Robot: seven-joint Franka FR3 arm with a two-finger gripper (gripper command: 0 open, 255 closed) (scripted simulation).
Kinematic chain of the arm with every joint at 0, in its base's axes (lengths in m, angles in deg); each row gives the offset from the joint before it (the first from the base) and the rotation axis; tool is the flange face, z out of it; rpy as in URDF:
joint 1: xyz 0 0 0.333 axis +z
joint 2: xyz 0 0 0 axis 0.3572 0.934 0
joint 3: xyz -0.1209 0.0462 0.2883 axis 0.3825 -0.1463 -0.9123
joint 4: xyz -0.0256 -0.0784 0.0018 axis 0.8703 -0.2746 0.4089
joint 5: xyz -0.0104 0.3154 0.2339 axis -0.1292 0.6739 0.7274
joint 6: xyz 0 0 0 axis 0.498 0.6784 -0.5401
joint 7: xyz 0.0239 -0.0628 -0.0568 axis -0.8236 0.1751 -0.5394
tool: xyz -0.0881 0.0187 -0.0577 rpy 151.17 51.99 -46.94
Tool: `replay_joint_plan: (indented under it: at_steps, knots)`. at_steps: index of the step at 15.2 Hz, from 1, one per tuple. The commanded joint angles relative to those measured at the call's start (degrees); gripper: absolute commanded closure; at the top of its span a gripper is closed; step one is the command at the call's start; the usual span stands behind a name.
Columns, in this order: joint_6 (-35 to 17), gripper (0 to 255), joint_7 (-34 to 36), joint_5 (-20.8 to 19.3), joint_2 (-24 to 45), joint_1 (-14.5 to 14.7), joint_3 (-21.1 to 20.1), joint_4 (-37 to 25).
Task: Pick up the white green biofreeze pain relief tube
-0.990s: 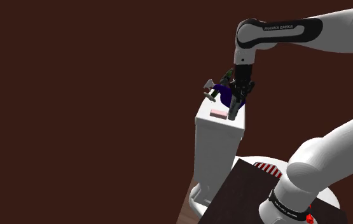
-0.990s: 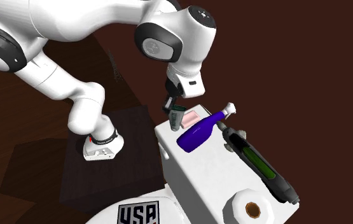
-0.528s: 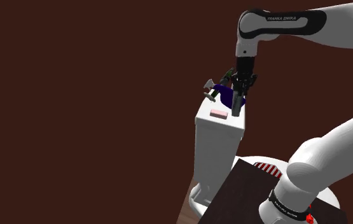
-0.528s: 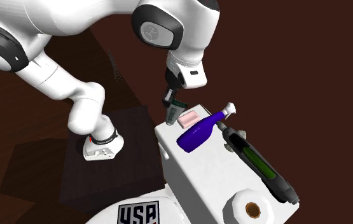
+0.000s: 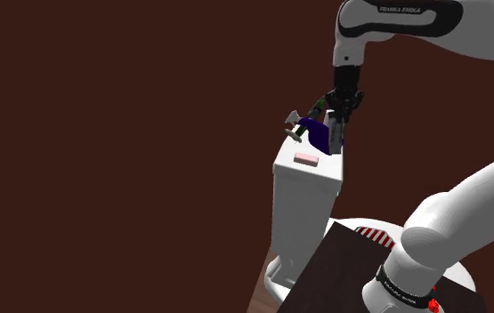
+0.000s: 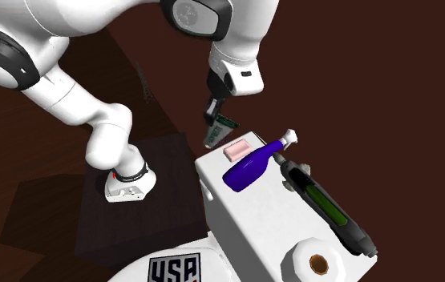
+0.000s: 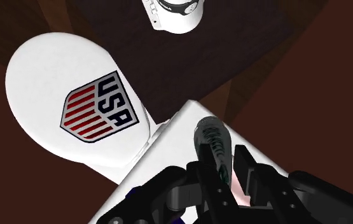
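The white and green tube [image 6: 220, 130] hangs in my hand [image 6: 213, 110], the fingers closed on it, over one edge of the white tank [image 6: 252, 210]. Near it on the tank lie a pink bar [image 6: 237, 149], a blue bottle [image 6: 250, 167] and a dark tool [image 6: 325, 207].
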Motion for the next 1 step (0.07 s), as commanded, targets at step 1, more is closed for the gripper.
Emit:
replay_joint_plan:
  at_steps: [1]
  knots:
    - [0.5, 255, 0.0, 0.0, 0.1, 0.0, 0.0, -0.6]
